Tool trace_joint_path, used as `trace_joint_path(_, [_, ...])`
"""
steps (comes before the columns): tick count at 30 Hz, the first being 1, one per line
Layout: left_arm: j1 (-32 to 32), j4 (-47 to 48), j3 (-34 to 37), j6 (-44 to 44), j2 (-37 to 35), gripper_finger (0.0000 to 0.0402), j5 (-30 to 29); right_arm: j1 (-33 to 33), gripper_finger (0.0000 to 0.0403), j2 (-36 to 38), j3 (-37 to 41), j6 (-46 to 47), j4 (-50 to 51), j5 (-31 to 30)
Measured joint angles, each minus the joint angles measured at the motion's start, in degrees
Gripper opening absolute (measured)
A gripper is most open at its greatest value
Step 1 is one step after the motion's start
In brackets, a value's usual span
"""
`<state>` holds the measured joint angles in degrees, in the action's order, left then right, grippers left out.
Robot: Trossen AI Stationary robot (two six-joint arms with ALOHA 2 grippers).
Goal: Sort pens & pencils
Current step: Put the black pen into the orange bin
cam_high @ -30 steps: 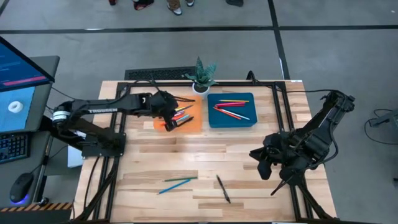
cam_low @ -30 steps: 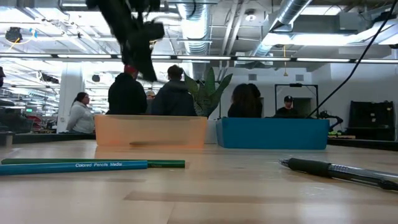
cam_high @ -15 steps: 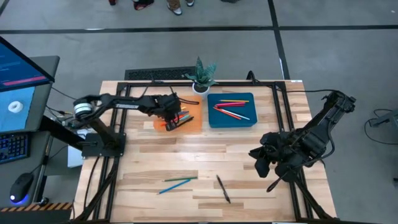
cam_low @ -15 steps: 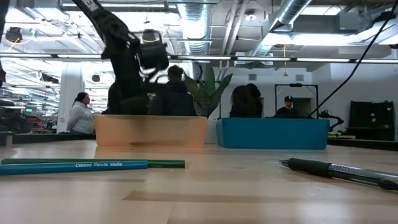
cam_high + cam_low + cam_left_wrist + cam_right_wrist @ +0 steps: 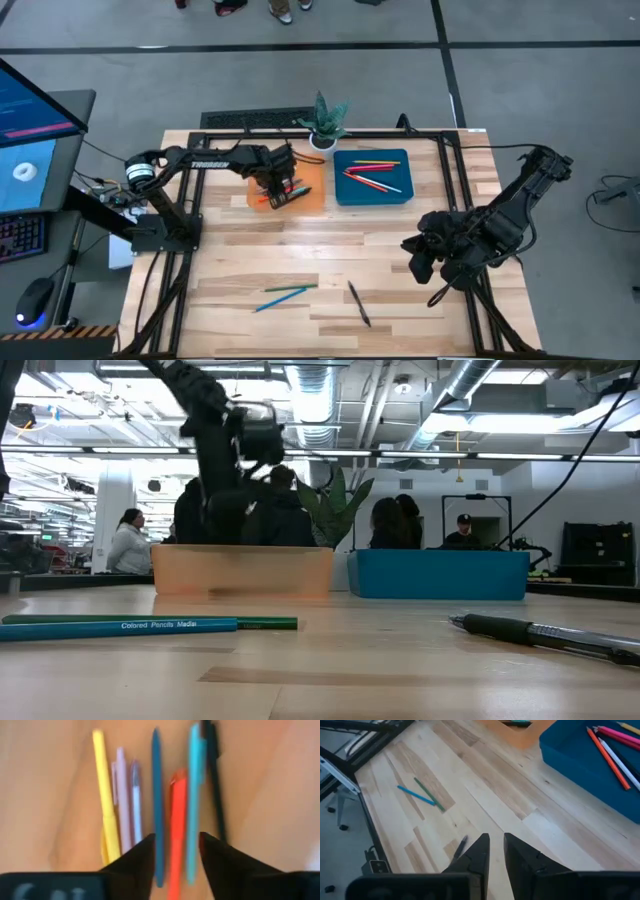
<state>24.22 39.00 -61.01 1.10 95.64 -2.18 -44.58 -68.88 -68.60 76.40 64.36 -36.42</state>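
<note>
Left fingers (image 5: 176, 851) apart above orange pen (image 5: 176, 827) in orange tray (image 5: 310, 199).

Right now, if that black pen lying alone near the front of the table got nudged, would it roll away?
Probably somewhat. The black pen looks round and slim, lying flat on the smooth wooden table, so a sideways push would likely roll it. It seems stiff and light, so it should lift without bending. Its narrow body may slip between fingers if pinched off-centre.

high view looks straight down on the table (image 5: 330, 260); low view sits at tabletop level; both share the orange tray (image 5: 305, 200); wrist views look down close.
</note>
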Motion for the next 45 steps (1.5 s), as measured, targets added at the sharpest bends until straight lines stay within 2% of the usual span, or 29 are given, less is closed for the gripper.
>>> trace_joint_path(4, [-1.7, 8.1, -8.7, -1.7, 0.0, 0.0191, 1.9, 1.2, 0.009, -0.6, 0.0, -0.2, 0.1, 1.1])
trace_joint_path(7, [-4.3, 14.7, -16.0, -3.1, 0.0, 0.0213, 1.9, 3.0, 0.0104, -2.9, 0.0, 0.1, -0.1, 4.9])
trace_joint_path(14, [-15.3, 27.0, -33.4, -10.6, 0.0, 0.0221, 1.8, 9.8, 0.0113, -15.7, 0.0, -2.6, -4.2, 22.1])
trace_joint_path(18, [-23.7, 29.1, -42.5, -16.3, 0.0, 0.0222, -1.4, 11.1, 0.0113, -22.9, 0.0, -2.9, -8.7, 23.4])
trace_joint_path(22, [-32.0, 29.7, -49.4, -21.9, -0.1, 0.0222, -7.2, 12.1, 0.0114, -28.7, 0.0, -3.7, -13.9, 26.1])
trace_joint_path(28, [-42.4, 29.8, -54.4, -29.5, -0.1, 0.0222, -15.0, 12.4, 0.0127, -35.2, -0.5, -7.0, -23.5, 33.5])
trace_joint_path(34, [-49.6, 30.5, -54.9, -36.7, -0.1, 0.0222, -18.5, 12.3, 0.0175, -40.2, -6.1, -8.9, -23.8, 34.3])
trace_joint_path(39, [-53.6, 31.2, -54.9, -41.1, -0.1, 0.0222, -22.1, 12.6, 0.0197, -44.2, -10.5, -9.4, -22.9, 34.6])
trace_joint_path(45, [-56.0, 32.3, -54.9, -43.4, -0.1, 0.0222, -25.1, 12.3, 0.019, -48.9, -12.8, -9.6, -21.0, 37.1])
